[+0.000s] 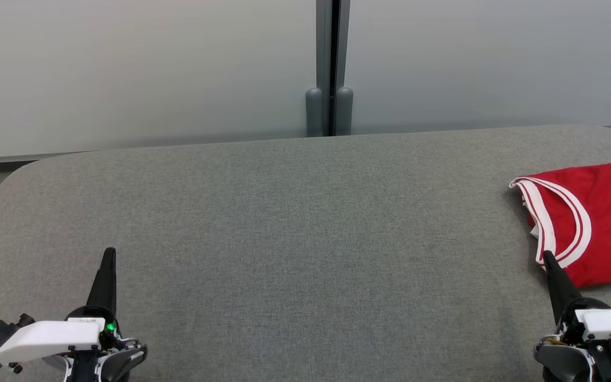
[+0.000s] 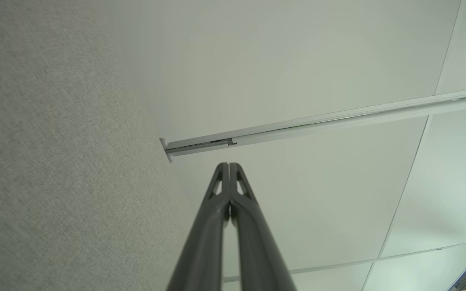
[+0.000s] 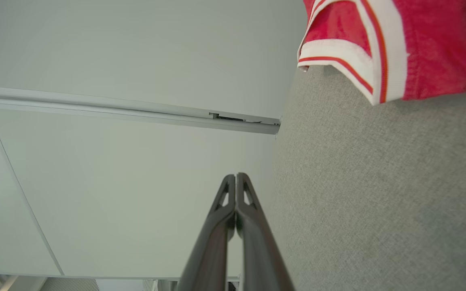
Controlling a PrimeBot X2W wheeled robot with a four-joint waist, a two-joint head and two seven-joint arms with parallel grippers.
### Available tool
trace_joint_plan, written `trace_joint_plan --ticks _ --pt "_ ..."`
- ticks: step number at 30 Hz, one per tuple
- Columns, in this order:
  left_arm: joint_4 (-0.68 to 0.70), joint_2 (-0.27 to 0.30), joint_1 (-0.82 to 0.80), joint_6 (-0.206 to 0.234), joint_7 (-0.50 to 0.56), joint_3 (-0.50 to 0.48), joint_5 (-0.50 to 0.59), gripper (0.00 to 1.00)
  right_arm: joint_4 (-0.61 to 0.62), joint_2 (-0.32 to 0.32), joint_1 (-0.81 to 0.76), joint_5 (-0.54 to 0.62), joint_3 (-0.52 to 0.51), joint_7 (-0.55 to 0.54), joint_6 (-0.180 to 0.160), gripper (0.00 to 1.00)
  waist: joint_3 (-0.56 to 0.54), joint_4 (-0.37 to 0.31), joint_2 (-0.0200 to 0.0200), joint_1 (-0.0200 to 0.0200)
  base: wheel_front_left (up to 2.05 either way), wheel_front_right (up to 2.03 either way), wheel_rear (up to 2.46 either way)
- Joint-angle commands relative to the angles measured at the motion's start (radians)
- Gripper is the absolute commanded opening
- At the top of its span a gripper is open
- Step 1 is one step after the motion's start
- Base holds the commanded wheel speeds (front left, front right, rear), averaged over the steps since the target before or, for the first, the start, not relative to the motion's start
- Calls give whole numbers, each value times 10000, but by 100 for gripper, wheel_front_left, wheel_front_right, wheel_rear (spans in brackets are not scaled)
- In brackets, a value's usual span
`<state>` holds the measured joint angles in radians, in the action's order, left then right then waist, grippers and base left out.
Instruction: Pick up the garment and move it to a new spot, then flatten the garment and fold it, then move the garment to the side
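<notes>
Head view: the red jersey (image 1: 597, 228) lies at 3 o'clock on the gray padded table (image 1: 284, 212), and the picture's edge cuts part of it off. It looks fairly flat, with white trim and white letters. The left gripper (image 1: 109, 257) sits at 7 o'clock, fingers pressed together, holding nothing. The right gripper (image 1: 548, 258) sits at 5 o'clock, also pinched closed and empty. Its tip is at the near edge of the jersey, but it is hard to tell if it touches. Pale wall panels (image 1: 125, 69) stand behind the table, with a dark post (image 1: 329, 69) at 12 o'clock.

Left wrist view: the left gripper (image 2: 229, 166) has its two fingers tight together. The gray table cloth is at 9 o'clock and a thin rail (image 2: 318, 121) runs out toward 2 o'clock.

Right wrist view: the right gripper (image 3: 236, 178) is closed too. A corner of the jersey (image 3: 431, 48) shows at 1 o'clock, lying on the table and apart from the fingers.

Nothing is held, so this looks like a resting moment. It may be just ahead of the pick-up, or the jersey may already be set aside; the pictures do not say which. If the pick-up comes next, the right gripper needs to open and pinch the jersey's near edge. The middle of the table has plenty of room and nothing blocks the way.
</notes>
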<state>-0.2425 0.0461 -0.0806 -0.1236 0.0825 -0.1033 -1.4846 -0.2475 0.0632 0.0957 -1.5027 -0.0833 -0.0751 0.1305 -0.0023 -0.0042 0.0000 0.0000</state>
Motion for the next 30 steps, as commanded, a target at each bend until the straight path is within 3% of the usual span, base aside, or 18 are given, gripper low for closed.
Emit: trace_joint_plan --ticks 1,17,30 --pt "14 62 -197 -81 44 -56 -166 0 48 15 145 -155 -60 -87 4 0 3 2 0 0 0 0 0" --pt "-42 67 -366 -106 347 -139 -1306 0 44 -99 157 -1183 -300 -406 4 0 53 42 0 0 0 0 0" --pt "-41 65 -354 -105 353 -136 -1288 0 43 -94 160 -1137 -300 -396 4 0 54 42 0 0 0 0 0"
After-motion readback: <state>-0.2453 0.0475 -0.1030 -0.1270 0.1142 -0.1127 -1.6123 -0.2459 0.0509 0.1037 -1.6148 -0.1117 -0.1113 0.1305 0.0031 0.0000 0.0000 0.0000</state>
